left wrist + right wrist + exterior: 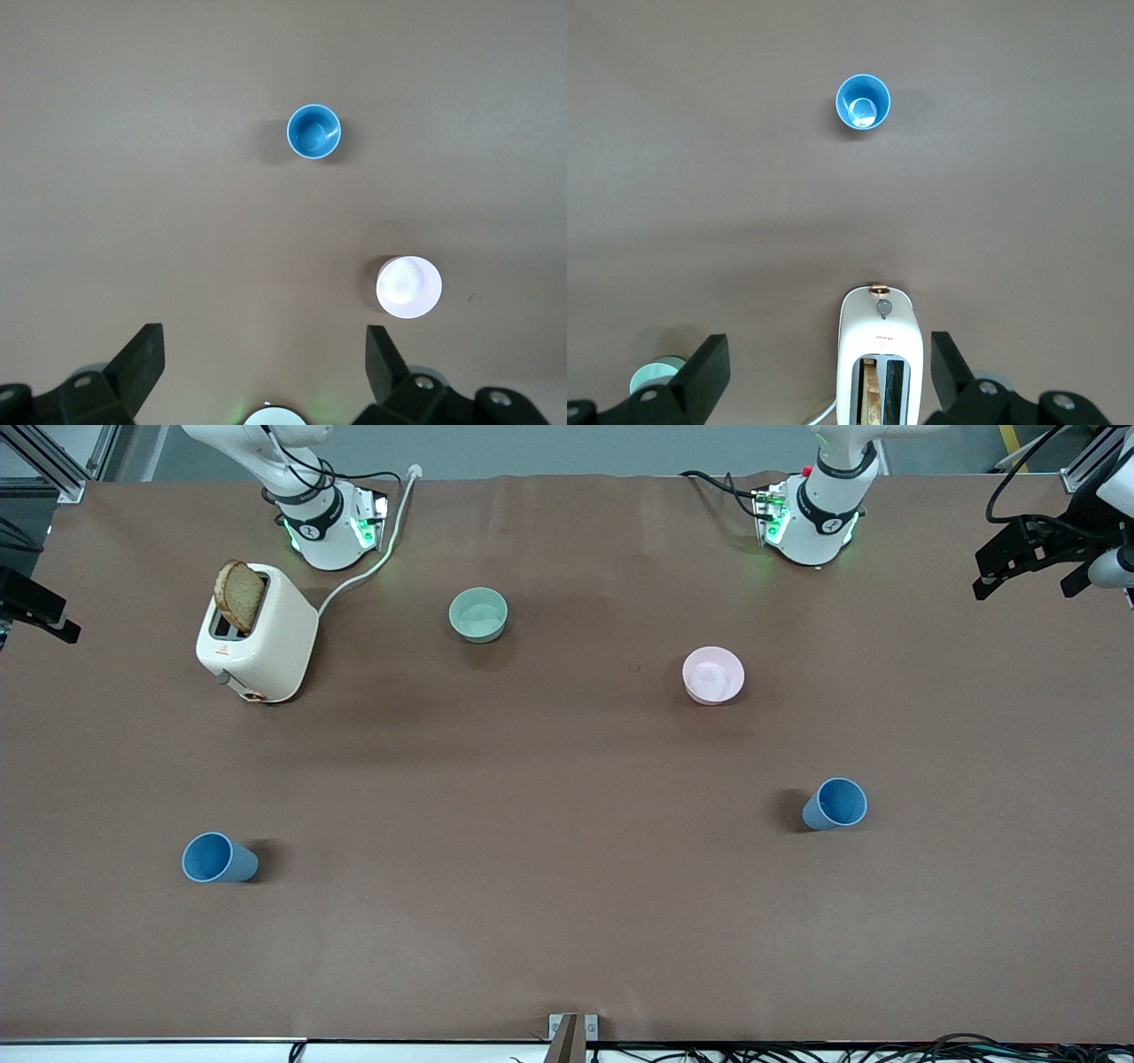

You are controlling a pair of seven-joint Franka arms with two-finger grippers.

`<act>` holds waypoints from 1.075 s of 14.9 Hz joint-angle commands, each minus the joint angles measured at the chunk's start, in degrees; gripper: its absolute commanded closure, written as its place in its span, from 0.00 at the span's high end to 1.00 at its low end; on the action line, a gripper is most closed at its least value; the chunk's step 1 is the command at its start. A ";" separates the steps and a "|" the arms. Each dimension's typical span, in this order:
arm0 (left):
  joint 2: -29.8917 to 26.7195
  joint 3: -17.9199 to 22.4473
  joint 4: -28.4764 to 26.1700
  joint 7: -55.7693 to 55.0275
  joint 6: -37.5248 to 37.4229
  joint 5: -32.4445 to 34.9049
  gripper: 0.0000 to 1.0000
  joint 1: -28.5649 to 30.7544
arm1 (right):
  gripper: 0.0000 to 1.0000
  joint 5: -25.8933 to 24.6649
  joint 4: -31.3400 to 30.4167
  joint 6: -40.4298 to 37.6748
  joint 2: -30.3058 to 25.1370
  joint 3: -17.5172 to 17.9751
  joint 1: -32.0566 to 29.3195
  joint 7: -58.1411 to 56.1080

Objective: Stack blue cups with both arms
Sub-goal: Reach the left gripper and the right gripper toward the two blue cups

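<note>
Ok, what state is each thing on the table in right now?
Cup at the right arm's end: upright, empty.
Cup at the left arm's end: upright, empty.
Green bowl: upright, empty.
Pink bowl: upright, empty.
Toaster: bread sticking up.
Left gripper: open.
Right gripper: open.

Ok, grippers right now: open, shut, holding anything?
Left gripper: open, empty, high over the table.
Right gripper: open, empty, high over the toaster.
</note>
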 commanded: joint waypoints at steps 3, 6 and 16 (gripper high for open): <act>1.26 -0.23 2.12 0.88 -0.65 0.21 1.00 0.18 | 1.00 0.02 -0.15 -0.35 -0.59 -0.44 0.46 0.36; 8.97 -0.14 2.30 1.06 1.61 2.39 1.00 0.62 | 1.00 -0.85 -0.41 -0.09 -0.59 -0.44 0.46 0.80; 24.98 -0.23 -11.50 -1.14 35.62 3.29 1.00 0.53 | 0.99 -0.33 -11.48 17.02 3.09 -5.01 2.04 0.27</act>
